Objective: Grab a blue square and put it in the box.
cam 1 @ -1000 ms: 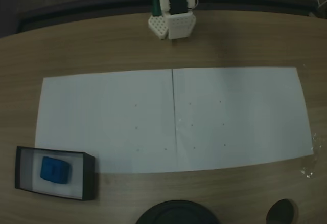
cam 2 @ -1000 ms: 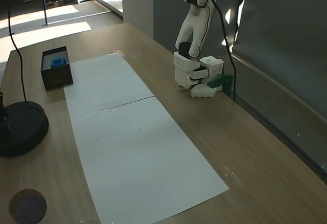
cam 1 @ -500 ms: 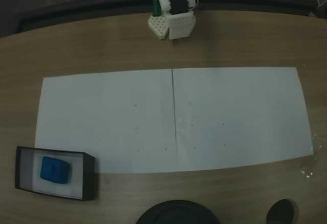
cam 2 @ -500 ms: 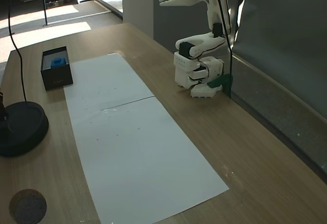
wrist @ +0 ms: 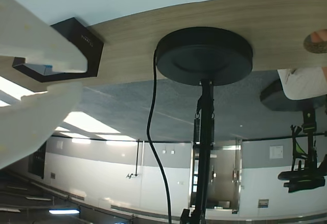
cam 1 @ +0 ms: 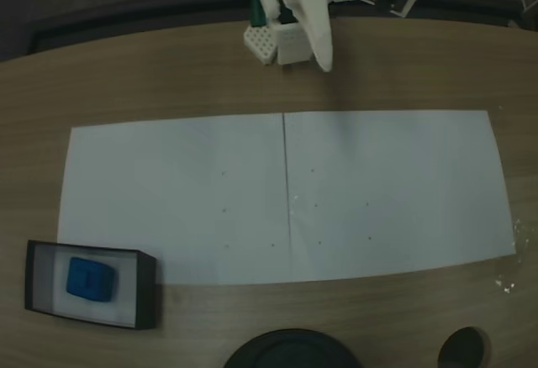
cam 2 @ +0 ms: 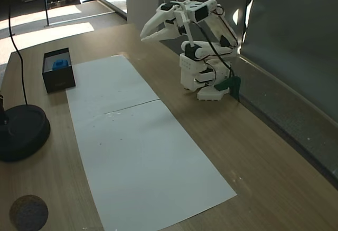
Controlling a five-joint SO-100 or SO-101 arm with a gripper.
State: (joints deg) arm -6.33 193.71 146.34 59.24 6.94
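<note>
I see the gripper (cam 2: 143, 34) raised above the table (cam 2: 248, 152) near the arm's base (cam 2: 203, 80), its jaws fully shut and holding nothing. The blue square (cam 1: 89, 278) lies inside the box (cam 1: 148, 288), which sits at the lower left corner of the white paper sheet (cam 1: 286, 196) in a fixed view, well apart from the gripper. In the wrist view, I note the box (wrist: 84, 45) beside the round black stand base (wrist: 204, 55) on the table edge.
</note>
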